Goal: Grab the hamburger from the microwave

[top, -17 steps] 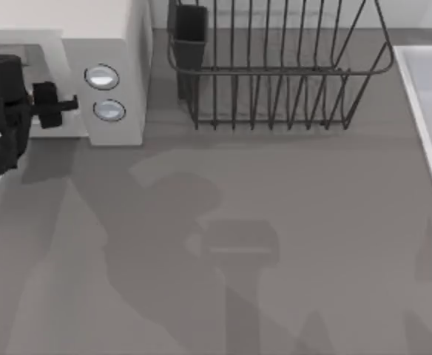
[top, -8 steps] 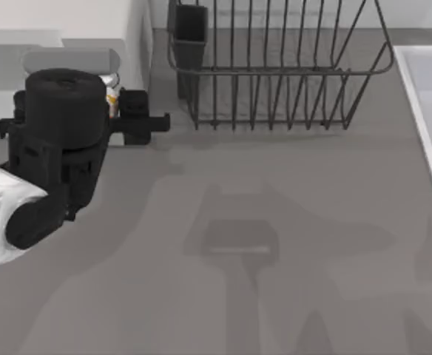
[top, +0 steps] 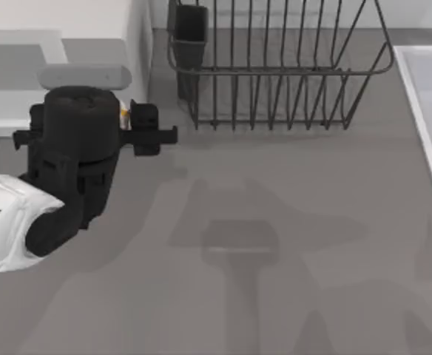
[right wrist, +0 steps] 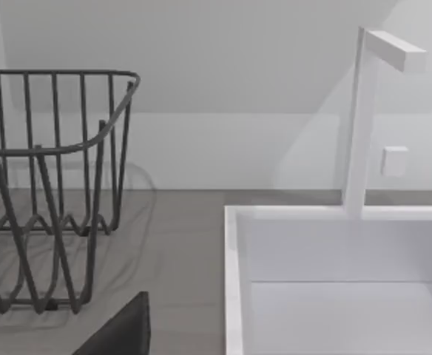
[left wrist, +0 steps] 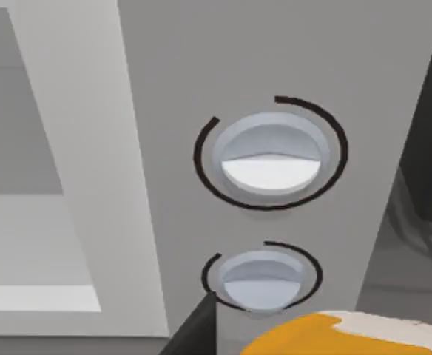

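The left gripper (top: 125, 122) is clamped on the hamburger (left wrist: 342, 336) just outside the microwave (top: 90, 29) — the wire dish rack (top: 275, 66) holds a dark cup (top: 190, 29).

open tabletop (top: 290, 244), dish rack (top: 275, 74) behind

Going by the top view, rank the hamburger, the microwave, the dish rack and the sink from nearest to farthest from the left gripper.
1. The hamburger, a sliver of it showing right at the left gripper.
2. The microwave, just behind the gripper at the table's far left.
3. The dish rack, at the far middle, to the right of the microwave.
4. The sink, at the right edge.
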